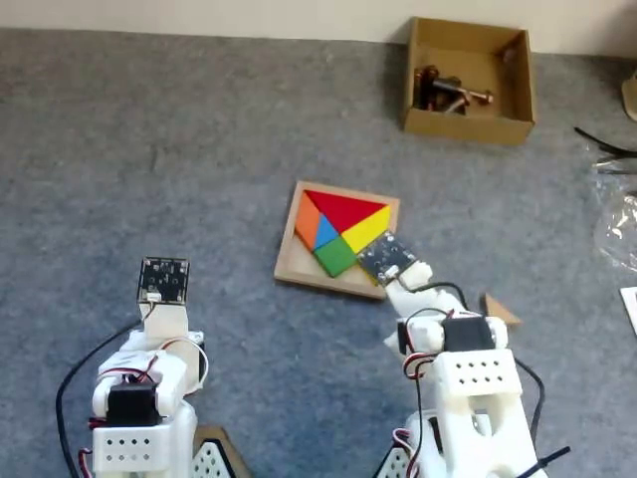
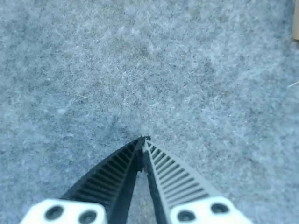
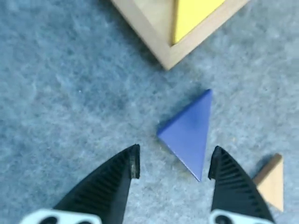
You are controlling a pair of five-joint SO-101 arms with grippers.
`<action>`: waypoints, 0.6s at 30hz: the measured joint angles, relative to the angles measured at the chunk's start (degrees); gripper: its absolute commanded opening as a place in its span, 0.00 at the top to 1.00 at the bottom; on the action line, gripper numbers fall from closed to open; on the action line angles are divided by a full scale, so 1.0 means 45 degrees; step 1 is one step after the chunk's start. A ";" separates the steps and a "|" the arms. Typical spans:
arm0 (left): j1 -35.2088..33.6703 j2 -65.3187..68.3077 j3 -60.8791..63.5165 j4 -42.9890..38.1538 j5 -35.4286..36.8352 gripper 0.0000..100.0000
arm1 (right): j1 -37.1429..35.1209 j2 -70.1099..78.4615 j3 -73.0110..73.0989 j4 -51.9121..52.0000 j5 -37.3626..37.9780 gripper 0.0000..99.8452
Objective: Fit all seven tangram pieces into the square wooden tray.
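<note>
The square wooden tray (image 1: 289, 261) lies mid-table holding red (image 1: 343, 209), orange (image 1: 307, 225), light blue (image 1: 325, 235), green (image 1: 335, 257) and yellow (image 1: 366, 231) pieces. My right gripper (image 3: 174, 164) hangs open just above the carpet beside the tray's corner (image 3: 167, 59). A dark blue triangle (image 3: 188, 133) lies flat between and just ahead of its fingertips. A plain wooden triangle (image 3: 272, 183) lies off to the side, also seen on the carpet (image 1: 501, 310). My left gripper (image 2: 144, 140) is shut over bare carpet, left of the tray.
A cardboard box (image 1: 468, 121) with metal parts stands at the back right. Cables and a plastic bag (image 1: 619, 224) lie at the right edge. Grey carpet covers the table.
</note>
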 measured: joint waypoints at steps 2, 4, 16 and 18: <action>0.0000 0.0000 0.0000 0.0000 0.0000 0.99 | 0.0000 0.0000 0.0000 -0.0215 -0.0078 0.77; 0.0000 0.0000 0.0000 0.0000 0.0000 0.99 | 0.0000 0.0000 0.0000 -0.0313 -0.0352 0.77; 0.0000 0.0000 0.0000 0.0000 0.0000 0.99 | 0.0000 0.3106 -0.0156 -0.1465 -0.1074 0.77; 0.0000 0.0000 0.0000 0.0000 0.0000 0.99 | 0.0000 0.3243 -0.0156 -0.1621 -0.1074 0.77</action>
